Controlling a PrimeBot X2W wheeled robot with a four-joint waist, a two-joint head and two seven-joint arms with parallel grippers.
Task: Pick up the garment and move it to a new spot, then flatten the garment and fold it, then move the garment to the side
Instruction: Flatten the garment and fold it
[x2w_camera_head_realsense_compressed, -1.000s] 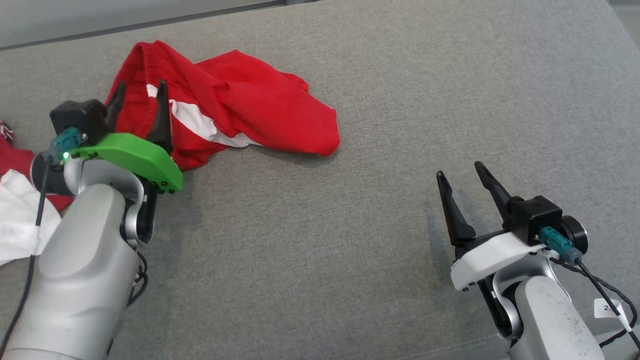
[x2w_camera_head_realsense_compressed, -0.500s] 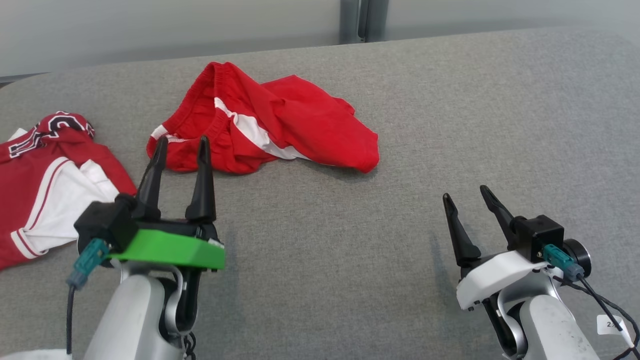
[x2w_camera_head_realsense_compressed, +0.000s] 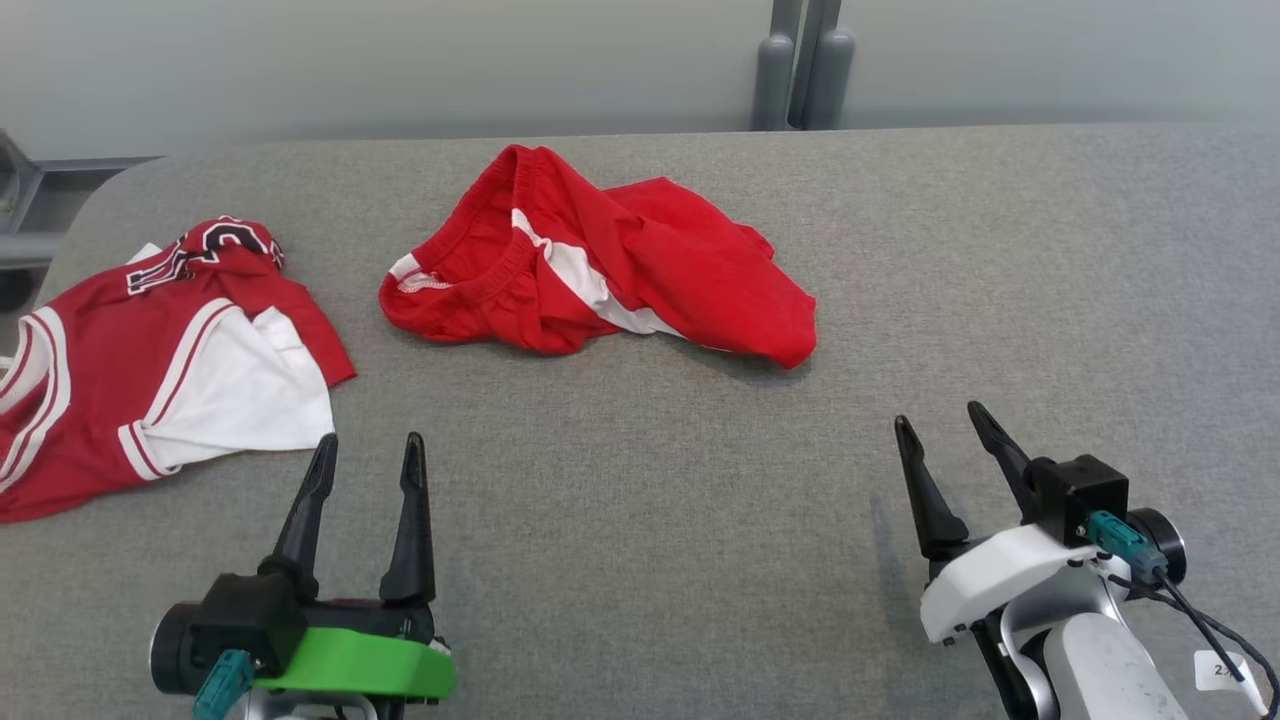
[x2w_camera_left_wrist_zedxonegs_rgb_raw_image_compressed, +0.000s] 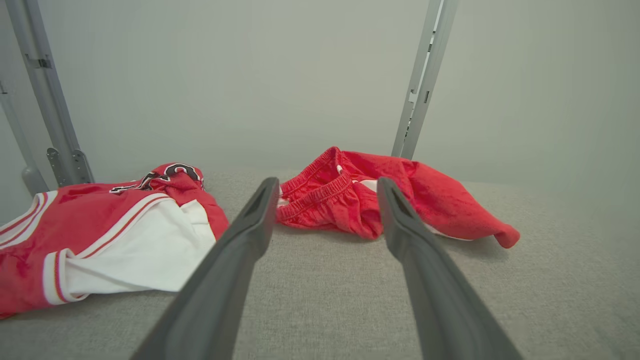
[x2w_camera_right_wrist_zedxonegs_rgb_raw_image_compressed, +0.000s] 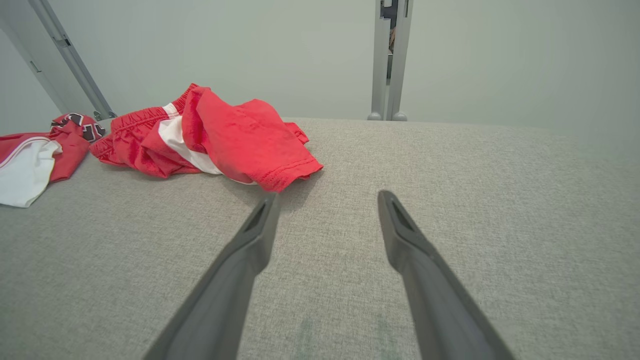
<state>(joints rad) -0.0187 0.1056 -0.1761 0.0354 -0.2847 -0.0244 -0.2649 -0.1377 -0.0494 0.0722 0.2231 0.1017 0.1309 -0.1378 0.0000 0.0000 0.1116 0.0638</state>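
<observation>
The garment (x2w_camera_head_realsense_compressed: 640, 270) is a pair of red shorts with a white side stripe. It lies crumpled on the grey fabric surface (x2w_camera_head_realsense_compressed: 640, 520), just left of centre toward the back, and nothing holds it. My left gripper (x2w_camera_head_realsense_compressed: 369, 445) is open at the lower left, well short of the garment, with nothing between its fingers. In the left wrist view that gripper (x2w_camera_left_wrist_zedxonegs_rgb_raw_image_compressed: 327, 185) points at the garment (x2w_camera_left_wrist_zedxonegs_rgb_raw_image_compressed: 440, 200) from a distance. My right gripper (x2w_camera_head_realsense_compressed: 940, 420) is open and empty at the lower right. Seen from the right wrist, the right gripper (x2w_camera_right_wrist_zedxonegs_rgb_raw_image_compressed: 327, 196) hovers just short of the garment's (x2w_camera_right_wrist_zedxonegs_rgb_raw_image_compressed: 235, 135) hem.
A red and white jersey (x2w_camera_head_realsense_compressed: 150, 360) with black lettering lies spread at the left edge of the surface; the jersey (x2w_camera_left_wrist_zedxonegs_rgb_raw_image_compressed: 100, 230) is also left of my left fingers. The rounded back edge meets a pale wall with a grey post (x2w_camera_head_realsense_compressed: 800, 70).
The camera has moved, and the whole picture shifted down and right. My left gripper, open throughout, has pulled back from the garment's waistband to the near left. The right gripper has hardly moved.
</observation>
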